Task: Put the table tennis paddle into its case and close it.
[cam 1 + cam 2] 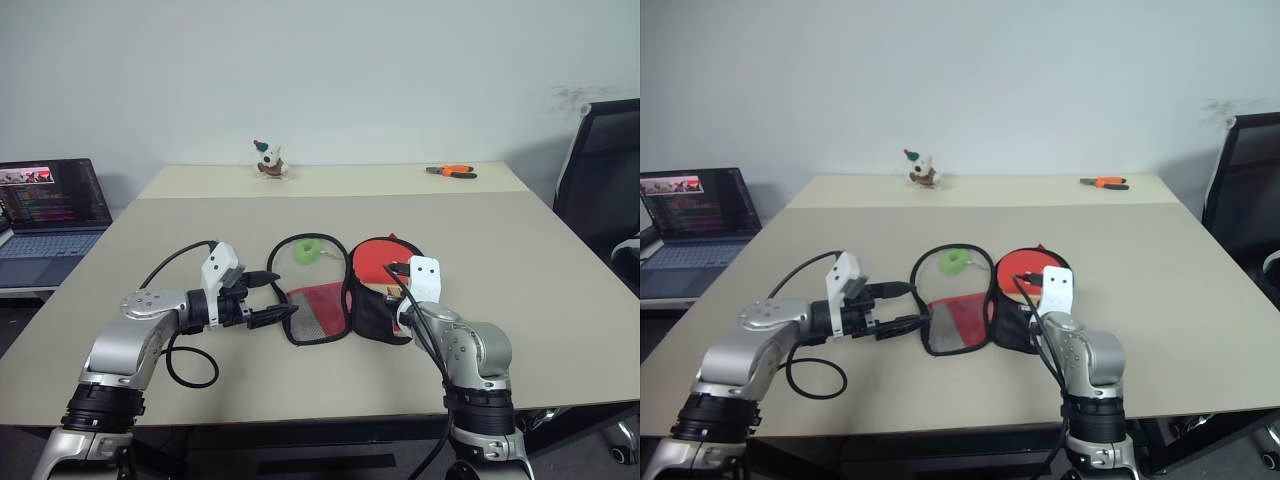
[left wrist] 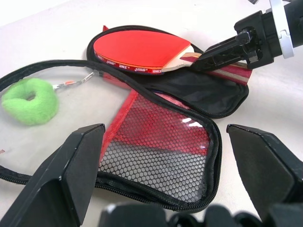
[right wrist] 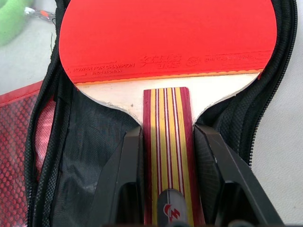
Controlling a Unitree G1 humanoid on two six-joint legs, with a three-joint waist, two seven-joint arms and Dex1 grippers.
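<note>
The case (image 1: 322, 312) lies unzipped and spread open on the table, its red mesh-lined flap (image 2: 156, 142) on the left half. In the black right half rests the table tennis paddle (image 3: 165, 33), red face up. My right gripper (image 3: 168, 133) is shut on its striped wooden handle (image 2: 232, 72), near the neck. My left gripper (image 1: 279, 297) hovers open just left of the mesh flap, one finger (image 2: 71, 175) on either side of the flap's edge, not touching it. A fluffy green ring (image 1: 308, 251) lies inside the looped zip edge behind the flap.
An open laptop (image 1: 50, 215) stands off the table's left side. A small toy figure (image 1: 268, 160) and orange pliers (image 1: 452, 171) lie at the far edge. A black chair (image 1: 605, 170) stands to the right. A black cable (image 1: 190, 370) loops under my left arm.
</note>
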